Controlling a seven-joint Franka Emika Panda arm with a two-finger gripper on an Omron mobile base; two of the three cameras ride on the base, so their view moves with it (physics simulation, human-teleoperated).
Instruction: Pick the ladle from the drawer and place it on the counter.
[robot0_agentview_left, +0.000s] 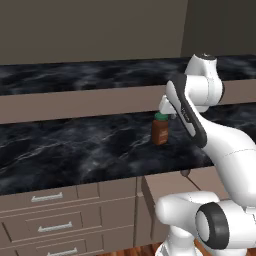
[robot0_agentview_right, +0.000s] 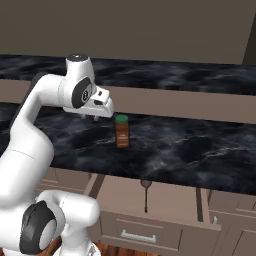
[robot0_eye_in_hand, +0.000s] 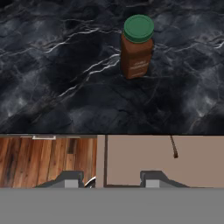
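Nearest the hand camera, two dark fingertips are seen poking up at the bottom, parted with nothing between them, so the gripper is partly open and empty. Nothing has been picked yet, by the look of it. The drawer is already pulled out under the counter, and the ladle is lying inside it, bowl end tucked just under the counter lip, handle pointing out toward the drawer front. So opening is done; the reach, grab, lift and set-down are all left.

Room-wise: the gripper is held up above the counter, near the brown jar with its green lid. Plenty of bare marble is seen either side of the jar for a drop spot. The tight bit is probably the counter's overhang above the ladle's bowl, plus the drawer's side walls.
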